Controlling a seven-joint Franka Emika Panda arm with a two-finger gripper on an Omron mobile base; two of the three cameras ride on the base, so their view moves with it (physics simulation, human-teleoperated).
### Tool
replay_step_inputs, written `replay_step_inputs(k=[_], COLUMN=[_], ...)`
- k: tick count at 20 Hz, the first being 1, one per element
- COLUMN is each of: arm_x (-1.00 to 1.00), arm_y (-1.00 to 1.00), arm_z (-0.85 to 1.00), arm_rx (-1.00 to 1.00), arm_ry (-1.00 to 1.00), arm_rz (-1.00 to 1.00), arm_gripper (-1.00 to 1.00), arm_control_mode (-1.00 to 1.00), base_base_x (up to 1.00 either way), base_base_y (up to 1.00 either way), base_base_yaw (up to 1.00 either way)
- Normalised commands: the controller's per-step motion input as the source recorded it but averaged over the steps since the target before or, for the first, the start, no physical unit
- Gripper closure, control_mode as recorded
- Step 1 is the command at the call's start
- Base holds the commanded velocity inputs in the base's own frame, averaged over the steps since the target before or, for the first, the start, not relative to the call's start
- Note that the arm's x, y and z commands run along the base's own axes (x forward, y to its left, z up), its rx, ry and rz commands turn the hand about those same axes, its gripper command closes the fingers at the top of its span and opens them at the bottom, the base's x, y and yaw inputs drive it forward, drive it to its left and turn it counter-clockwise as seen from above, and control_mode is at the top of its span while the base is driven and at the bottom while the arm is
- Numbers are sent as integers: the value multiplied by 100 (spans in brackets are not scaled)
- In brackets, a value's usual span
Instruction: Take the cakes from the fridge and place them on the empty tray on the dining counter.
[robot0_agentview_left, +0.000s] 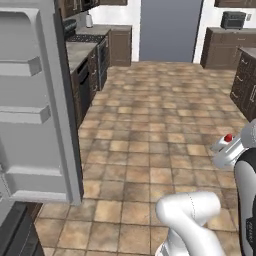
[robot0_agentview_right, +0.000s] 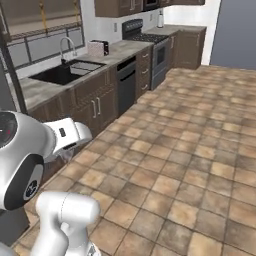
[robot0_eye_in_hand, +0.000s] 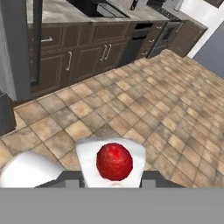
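Tiled kitchen floor, open fridge door (robot0_agentview_left: 37, 105) at left, sink desk (robot0_agentview_right: 47, 82) along the wall. Pincer (robot0_eye_in_hand: 114, 179) pinching the white cake (robot0_eye_in_hand: 111, 161) with red top, carried clear over the floor, likely in transit to the tray. White cake also visible at arm's end (robot0_agentview_left: 228, 140)

You see the white cake (robot0_eye_in_hand: 112, 161) with its round red top upright at the bottom of the hand view, over the tiled floor. In the left base view, the fridge (robot0_agentview_left: 37, 100) door stands swung open, its grey shelved inside facing you.
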Motion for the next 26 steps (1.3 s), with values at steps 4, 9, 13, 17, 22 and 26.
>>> replay_step_inputs(k=[4,9,13,17,22,26], arm_x=[0,0,0,0,0,0], arm_y=[0,0,0,0,0,0], arm_z=[0,0,0,0,0,0], arm_rx=[0,0,0,0,0,0], arm_ry=[0,0,0,0,0,0], arm_rz=[0,0,0,0,0,0], arm_gripper=[100,100,100,100,100,100], arm_control_mode=[100,100,100,100,100,100], base_base_x=[-28,-7,0,3,9,8], base_base_y=[-10,-28,-48,-52,-57,-57], base_base_yaw=[-50,-36,-20,-20,-19,-18])
